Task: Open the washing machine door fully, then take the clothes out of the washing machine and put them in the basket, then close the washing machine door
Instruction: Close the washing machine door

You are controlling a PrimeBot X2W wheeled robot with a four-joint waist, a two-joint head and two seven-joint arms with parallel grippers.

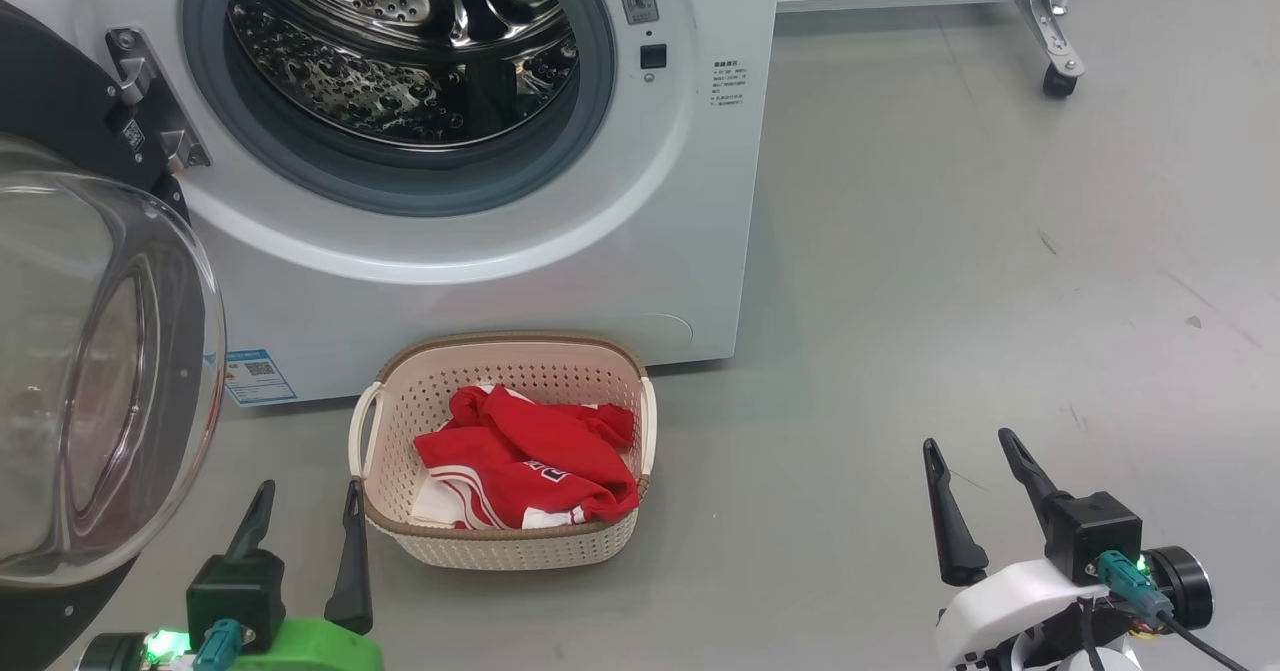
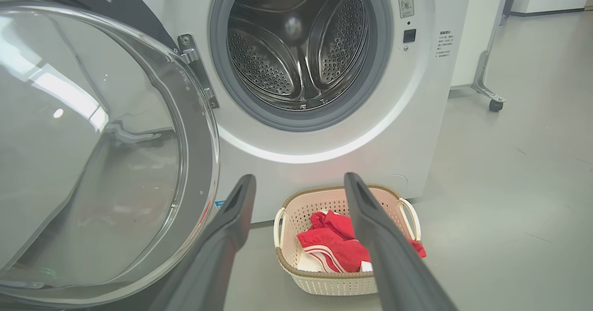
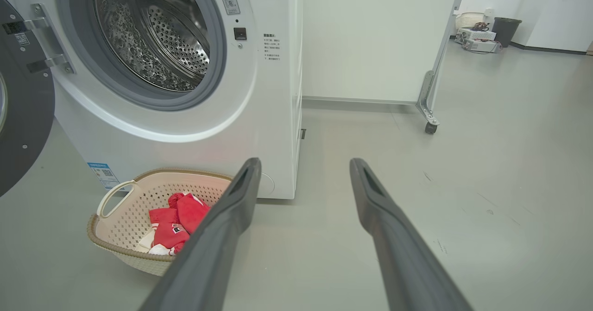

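Standing open: door (image 1: pixel 100 391) | clothes (image 1: pixel 530 456) in basket (image 1: pixel 500 551) by washer (image 1: pixel 690 251) | left tool (image 1: pixel 308 488) spread, empty | right tool (image 1: pixel 968 439) spread, empty

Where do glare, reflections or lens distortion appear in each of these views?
Head view: the drum sparkles with specular highlights. Left wrist view: pale streaky reflections cross the washing machine door glass. Right wrist view: the right end effector looms oversized, stretched by the wide-angle lens.
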